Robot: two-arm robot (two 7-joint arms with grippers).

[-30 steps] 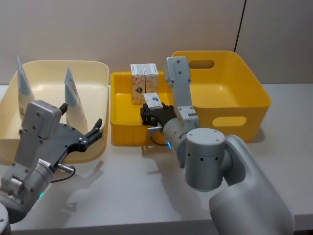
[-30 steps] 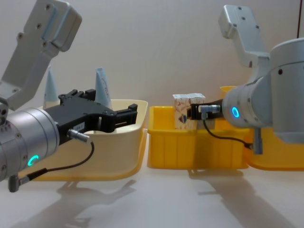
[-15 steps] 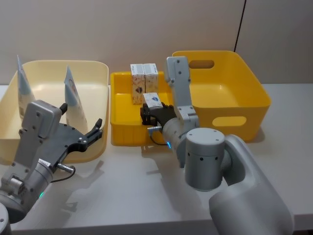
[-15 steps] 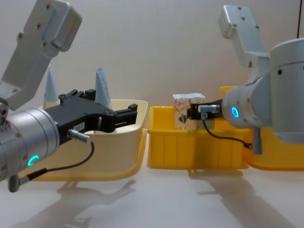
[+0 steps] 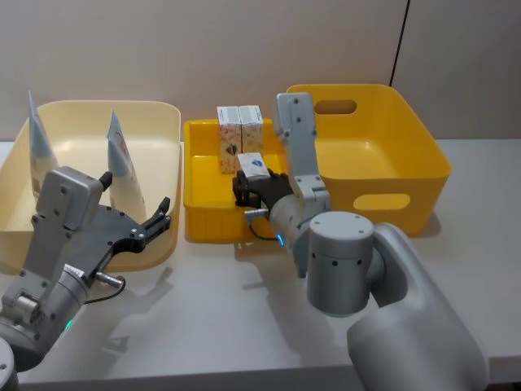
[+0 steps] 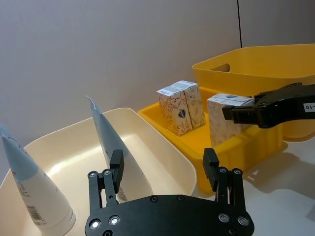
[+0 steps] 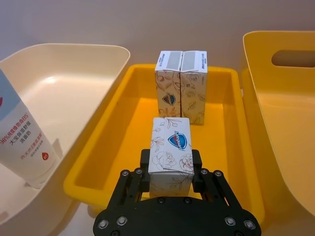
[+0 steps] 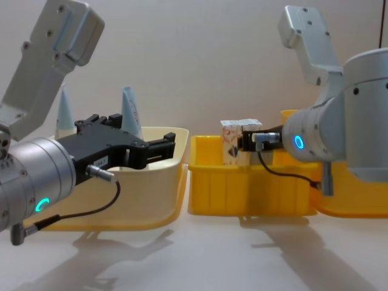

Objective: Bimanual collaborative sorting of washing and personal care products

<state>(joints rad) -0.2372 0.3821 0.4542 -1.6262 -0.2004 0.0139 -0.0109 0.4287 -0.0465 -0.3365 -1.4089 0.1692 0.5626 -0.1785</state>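
Right end effector (image 7: 171, 158) clamps an upright carton (image 7: 172, 137) over the yellow tray (image 5: 213, 221). Two stored cartons (image 7: 180, 83) stand just beyond, straight ahead. Left end effector (image 6: 164, 160), spread wide, hovers at the cream tub (image 5: 155, 110).

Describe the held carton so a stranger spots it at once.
Look in the small yellow tub in the middle. Two cartons stand paired at its back; the paler carton is alone in front, gripped by the right claw.
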